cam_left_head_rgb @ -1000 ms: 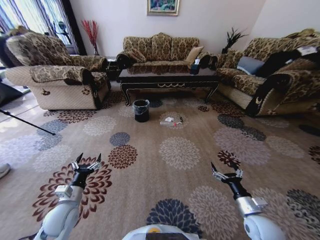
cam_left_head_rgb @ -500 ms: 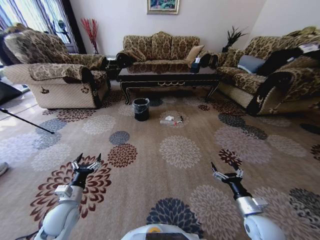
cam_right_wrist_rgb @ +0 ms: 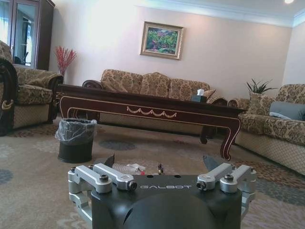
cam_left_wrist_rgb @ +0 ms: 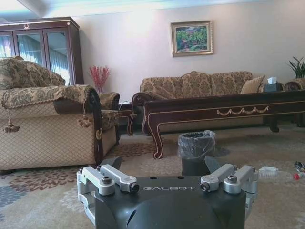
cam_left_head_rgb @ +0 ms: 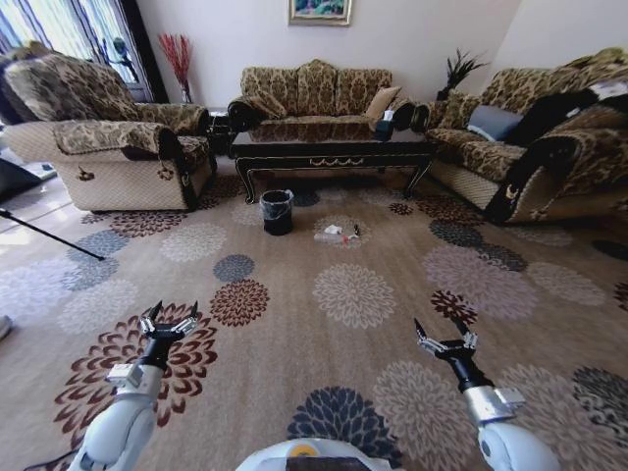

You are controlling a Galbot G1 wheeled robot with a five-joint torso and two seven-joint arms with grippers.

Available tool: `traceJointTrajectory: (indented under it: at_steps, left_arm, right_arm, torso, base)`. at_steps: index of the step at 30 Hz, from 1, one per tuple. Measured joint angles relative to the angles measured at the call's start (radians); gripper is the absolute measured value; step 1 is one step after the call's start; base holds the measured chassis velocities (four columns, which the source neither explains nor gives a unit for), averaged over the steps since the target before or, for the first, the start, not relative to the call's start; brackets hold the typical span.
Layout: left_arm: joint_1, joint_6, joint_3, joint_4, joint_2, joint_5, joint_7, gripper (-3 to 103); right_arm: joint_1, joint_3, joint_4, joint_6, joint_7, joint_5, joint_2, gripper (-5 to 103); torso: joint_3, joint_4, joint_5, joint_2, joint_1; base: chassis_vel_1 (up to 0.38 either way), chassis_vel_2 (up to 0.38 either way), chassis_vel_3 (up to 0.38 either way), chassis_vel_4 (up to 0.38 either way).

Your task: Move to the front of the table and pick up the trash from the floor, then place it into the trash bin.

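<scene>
Nearest the camera, the left hand (cam_left_head_rgb: 168, 313) and the right hand (cam_left_head_rgb: 443, 332) hang low over the beige carpet with big round flower medallions (cam_left_head_rgb: 353, 294), each with its dark pointed fingers spread wide and nothing between them, left arm on the left, right arm on the right. Out ahead, well apart from both hands, lies the trash: a crushed clear plastic bottle with a red cap (cam_left_head_rgb: 332, 238) and, just beside it, a small crumpled white paper wad (cam_left_head_rgb: 333, 232), both on the carpet. The right wrist view catches that bottle low over its own black housing, and the left wrist view shows it off to one side with the red cap clear. Just left of the litter stands the small round black trash bin (cam_left_head_rgb: 277, 213), its clear plastic liner folded crinkly over the rim. Behind it runs the long low glossy dark wood table with gold swag trim and curved legs (cam_left_head_rgb: 329, 155); a dark tissue box (cam_left_head_rgb: 382, 131) sits on its right end. Farthest back, a brown patterned sofa (cam_left_head_rgb: 316, 98) stands against the wall beneath a framed painting (cam_left_head_rgb: 320, 12).
</scene>
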Motion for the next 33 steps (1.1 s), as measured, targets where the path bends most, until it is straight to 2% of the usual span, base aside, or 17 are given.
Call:
traceJointTrajectory:
  at_steps: [6, 7, 12, 19, 33]
  left_arm:
    - [0.001, -0.005, -0.001, -0.006, -0.001, -0.005, -0.015, 99]
    - [-0.002, -0.010, -0.001, -0.007, -0.001, -0.011, -0.022, 96]
    - [-0.006, -0.025, -0.001, -0.006, -0.004, -0.015, -0.028, 100]
    - [-0.003, -0.031, -0.001, -0.001, -0.009, -0.008, -0.028, 100]
    - [-0.003, -0.037, -0.001, 0.009, -0.012, 0.001, -0.026, 100]
  right_arm:
    - [0.000, 0.000, 0.000, 0.001, 0.000, 0.000, 0.000, 100]
    - [0.001, 0.000, 0.000, 0.001, 0.000, 0.000, 0.000, 100]
    - [0.000, -0.002, 0.000, 0.002, -0.002, -0.002, 0.001, 100]
    - [-0.001, -0.002, 0.000, 0.005, -0.002, -0.003, 0.001, 100]
    - [-0.002, -0.003, -0.001, 0.006, -0.003, -0.007, 0.003, 100]
  torso:
    - [0.000, 0.0000, -0.0001, 0.000, 0.000]
    - [0.000, 0.0000, -0.0001, 0.000, 0.000]
    - [0.002, 0.0000, 0.0000, 0.000, 0.000]
    - [0.004, 0.0000, -0.0001, 0.000, 0.000]
    - [0.007, 0.0001, 0.0000, 0.000, 0.001]
  base:
    - [0.000, 0.000, 0.000, 0.000]
    - [0.000, 0.000, 0.000, 0.000]
    - [0.000, 0.000, 0.000, 0.000]
    - [-0.006, 0.005, 0.004, -0.008]
    - [-0.093, 0.110, 0.098, -0.095]
